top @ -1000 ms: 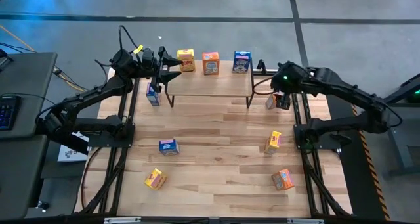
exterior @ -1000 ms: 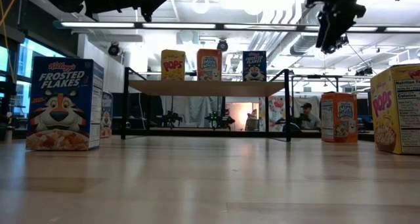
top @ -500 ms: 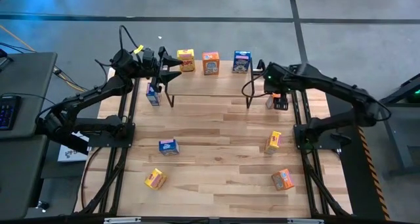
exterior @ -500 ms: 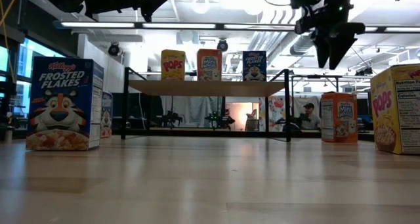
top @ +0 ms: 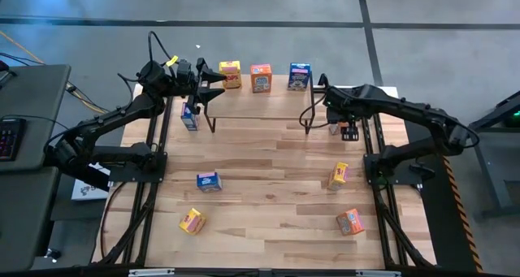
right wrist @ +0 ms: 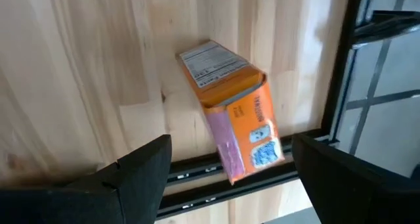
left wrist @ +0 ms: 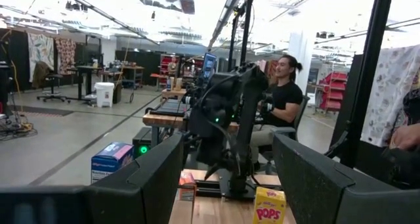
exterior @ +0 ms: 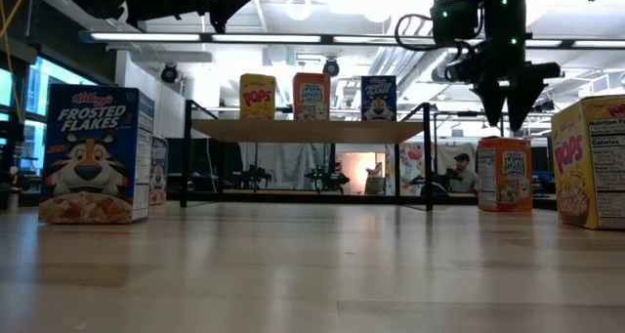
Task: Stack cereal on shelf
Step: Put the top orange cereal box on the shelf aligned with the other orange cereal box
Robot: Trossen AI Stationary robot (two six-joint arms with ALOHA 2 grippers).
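Three cereal boxes are seen standing in a row along the far edge of the shelf (top: 258,106): a yellow Pops box (top: 231,73), an orange box (top: 261,78) and a blue box (top: 299,75). The right gripper (exterior: 506,106) hangs with its fingers spread just above an orange Mini-Wheats box (right wrist: 233,118), which stands on the butcher-block table (top: 268,188) beside the shelf's right end and is not yet touched. This small cardboard box is judged light, stiff along its edges but easily crushed across its broad faces, and fairly slick in print; it is best taken across the narrow sides, near the middle, with a gentle squeeze. The left gripper (top: 213,82) is held half open and empty at the shelf's left end, above a blue Frosted Flakes box (top: 189,116). Four further boxes are scattered over the smooth, level wooden tabletop. Beyond the table an open workshop with desks and a seated person (left wrist: 283,96) is seen.
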